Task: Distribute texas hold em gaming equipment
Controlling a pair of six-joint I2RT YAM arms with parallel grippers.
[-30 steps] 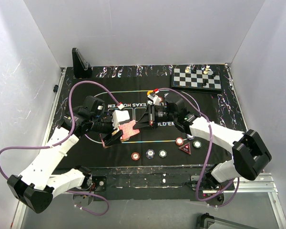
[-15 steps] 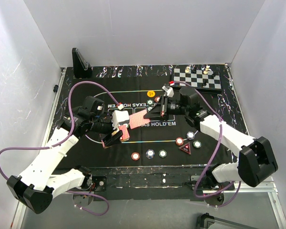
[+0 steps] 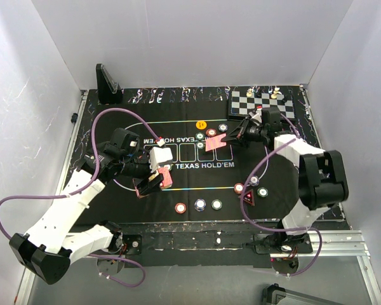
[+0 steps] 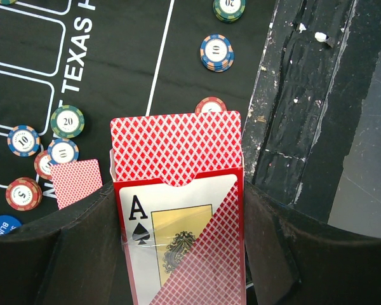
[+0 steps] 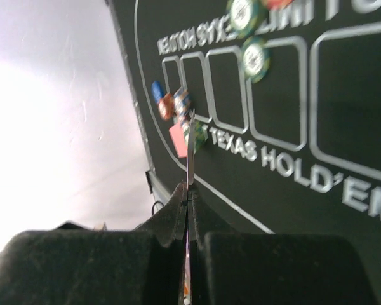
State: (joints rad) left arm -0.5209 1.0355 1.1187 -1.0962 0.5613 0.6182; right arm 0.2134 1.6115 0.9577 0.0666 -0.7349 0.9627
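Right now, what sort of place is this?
Probably a lab test cell staged for card play: plain white walls box it in, a poker mat lies on the table, a chessboard sits far right.

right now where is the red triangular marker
In the top view, the red triangular marker lies on the near right part of the black printed mat, just below a red-edged round chip and left of a green round chip.
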